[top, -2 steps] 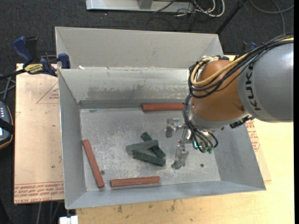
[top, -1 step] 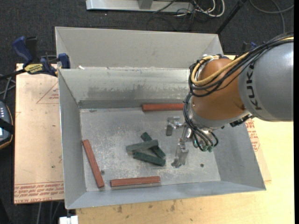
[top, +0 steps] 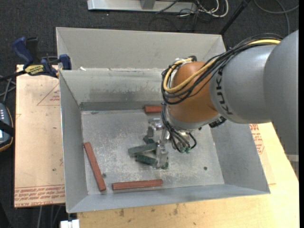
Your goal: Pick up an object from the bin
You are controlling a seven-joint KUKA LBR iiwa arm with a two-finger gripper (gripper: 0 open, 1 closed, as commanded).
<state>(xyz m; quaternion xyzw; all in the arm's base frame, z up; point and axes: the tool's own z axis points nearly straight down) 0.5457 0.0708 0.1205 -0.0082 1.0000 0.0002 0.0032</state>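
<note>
The gripper (top: 162,148) is down at the right edge of the small dark green heap (top: 142,153) in the middle of the bin (top: 71,127); open or clamped, I cannot tell. Likely the grasping step: next, a secure close, then a straight lift.

We find a heap (top: 141,154) in the bin (top: 71,141). A long stick (top: 95,166) lies left of it, a second stick (top: 137,185) before, a block (top: 153,109) behind.
</note>
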